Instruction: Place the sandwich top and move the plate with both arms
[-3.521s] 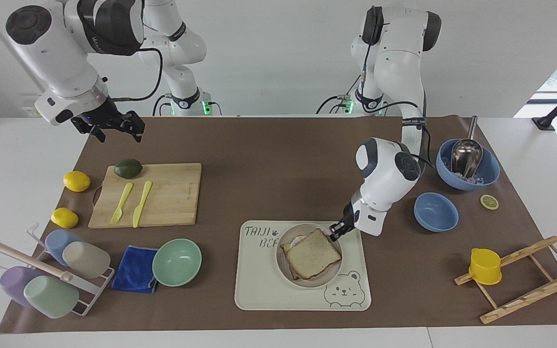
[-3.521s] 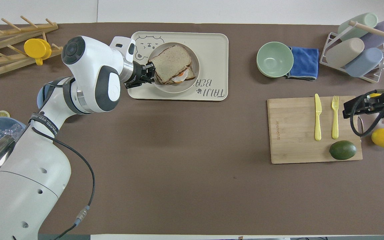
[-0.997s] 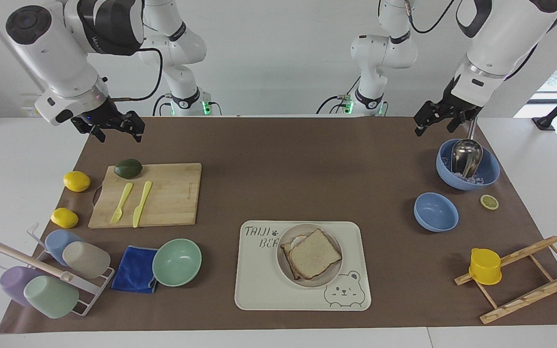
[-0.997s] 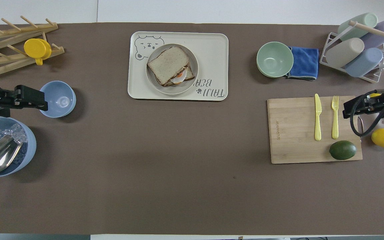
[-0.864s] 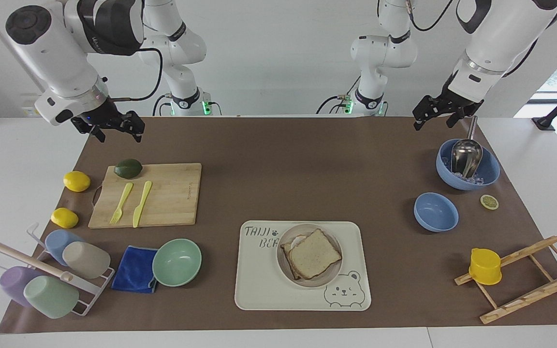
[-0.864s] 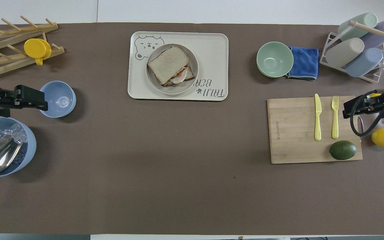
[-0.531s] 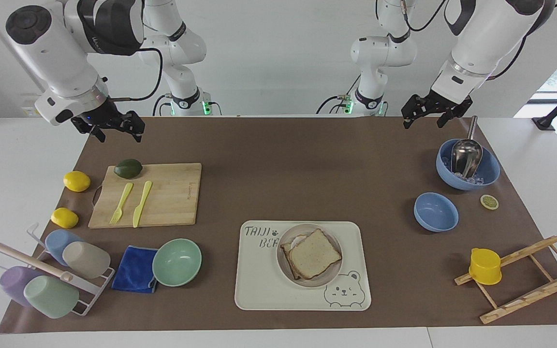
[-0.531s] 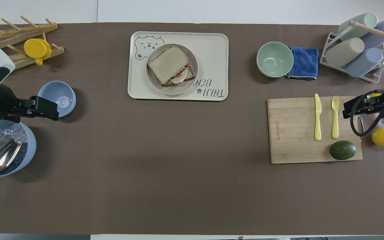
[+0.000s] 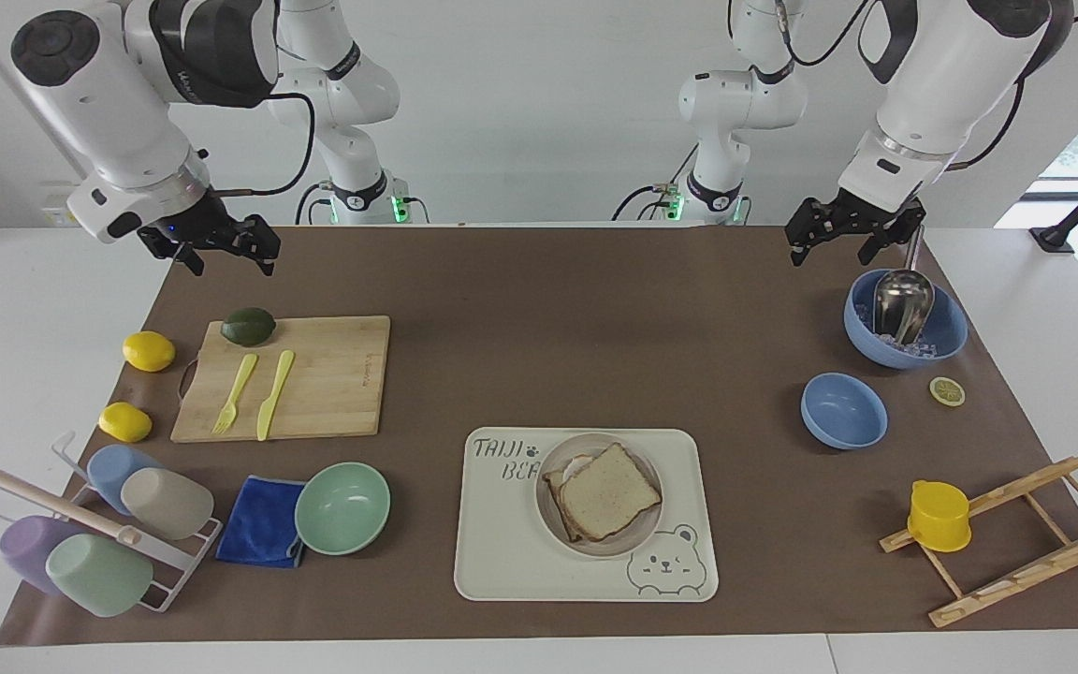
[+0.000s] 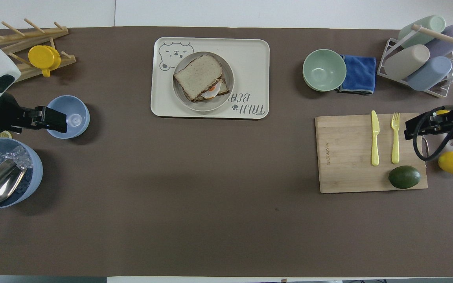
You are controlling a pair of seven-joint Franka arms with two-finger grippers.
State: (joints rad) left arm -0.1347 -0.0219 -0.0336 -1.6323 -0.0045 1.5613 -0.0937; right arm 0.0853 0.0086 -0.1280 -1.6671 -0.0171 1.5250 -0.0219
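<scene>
Light brown speckled slice of bread, the sandwich top, already lying on the egg-topped toast inside the small round beige-grey plate, itself on the cream bear-print tray; probably light and soft, stack likely to slide if tilted; plate stiff, best taken at two facing points of its raised rim and kept level. Left gripper raised over the table's edge near the large blue bowl, fingers spread, empty; right gripper waiting above the wooden board's end, fingers likewise apart, holding nothing.
</scene>
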